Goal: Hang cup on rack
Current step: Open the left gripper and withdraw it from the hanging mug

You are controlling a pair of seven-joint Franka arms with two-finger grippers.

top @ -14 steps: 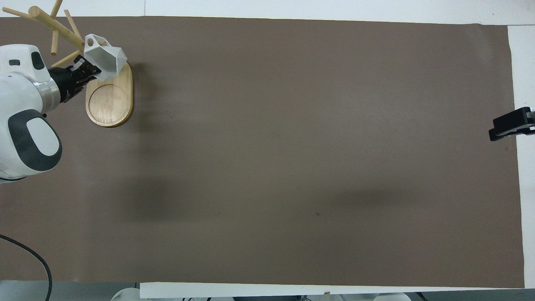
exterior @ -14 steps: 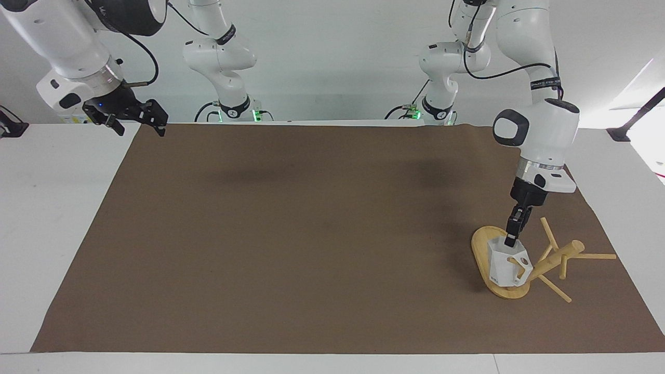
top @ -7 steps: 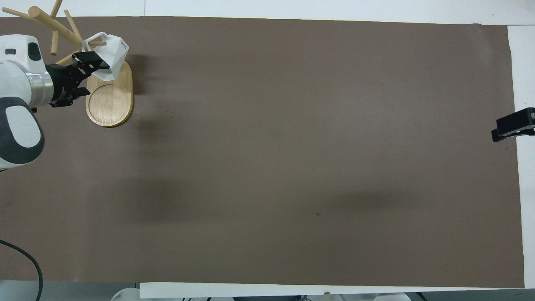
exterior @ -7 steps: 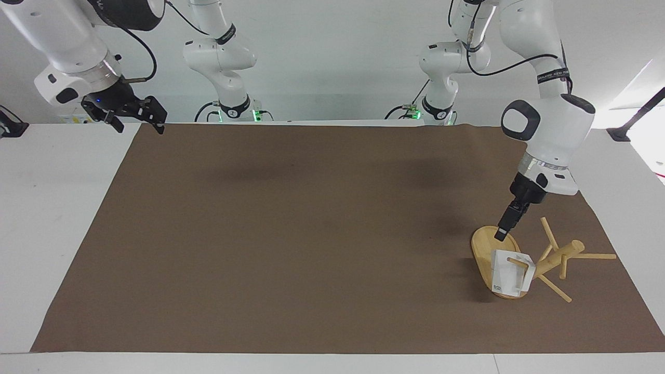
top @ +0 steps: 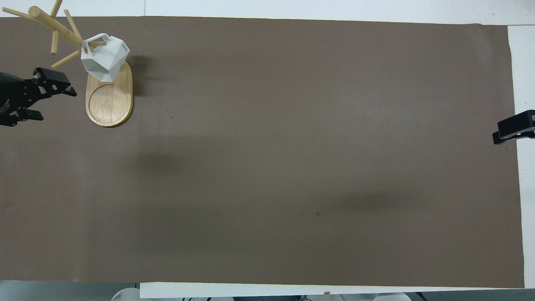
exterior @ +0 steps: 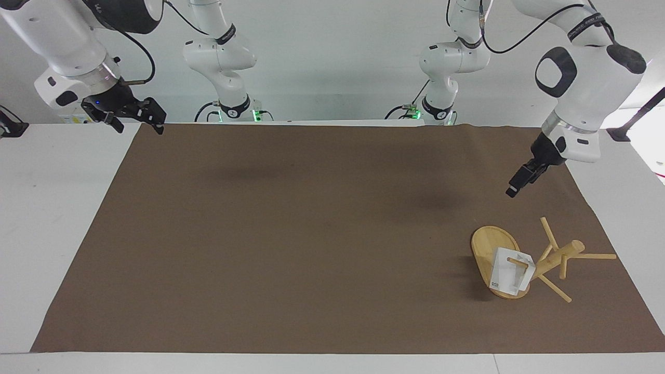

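Hanging by its squarish handle on a thin peg of the light bamboo mug tree (exterior: 543, 262), at the base's 12 o'clock overhead, the small white faceted cup (exterior: 509, 276) could slip off if jolted; left gripper (exterior: 513, 190) empty and spread above the brown mat (exterior: 311, 234), right gripper (exterior: 136, 118) waiting, spread

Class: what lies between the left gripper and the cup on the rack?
Nothing: left gripper hangs over bare brown mat, apart from cup and rack, facing view.

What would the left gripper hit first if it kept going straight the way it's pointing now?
Probably the brown mat, just short of the rack. The left gripper points down and slightly toward the table's middle; depth is unclear, so it might clip the rack's base.
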